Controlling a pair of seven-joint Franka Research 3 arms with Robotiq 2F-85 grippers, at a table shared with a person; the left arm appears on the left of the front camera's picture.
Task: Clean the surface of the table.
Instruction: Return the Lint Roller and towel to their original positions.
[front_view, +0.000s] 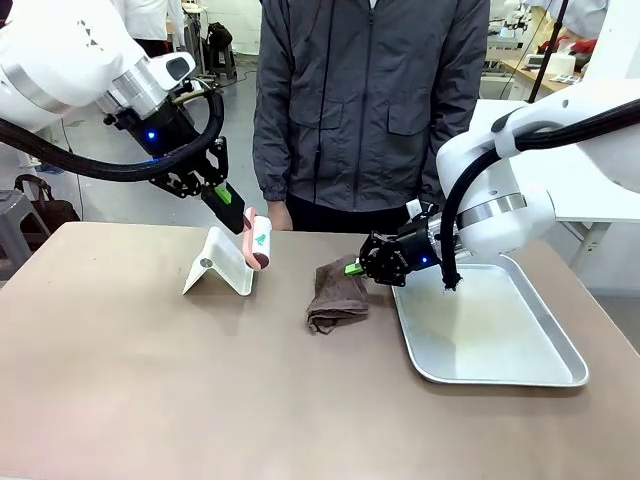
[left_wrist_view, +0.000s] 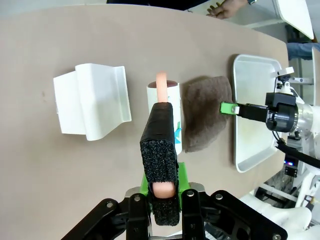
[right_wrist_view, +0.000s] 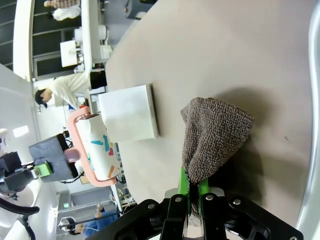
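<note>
Brown and wide, the table (front_view: 150, 400) spreads under everything. On its right side sits a silver tray (front_view: 520, 350). The right gripper (front_view: 356, 268) pinches a brown cloth (front_view: 335, 298) that droops onto the tabletop straight below. Higher up, the left gripper (front_view: 238, 215) holds a lint roller (front_view: 260, 243) by its pink handle.
</note>
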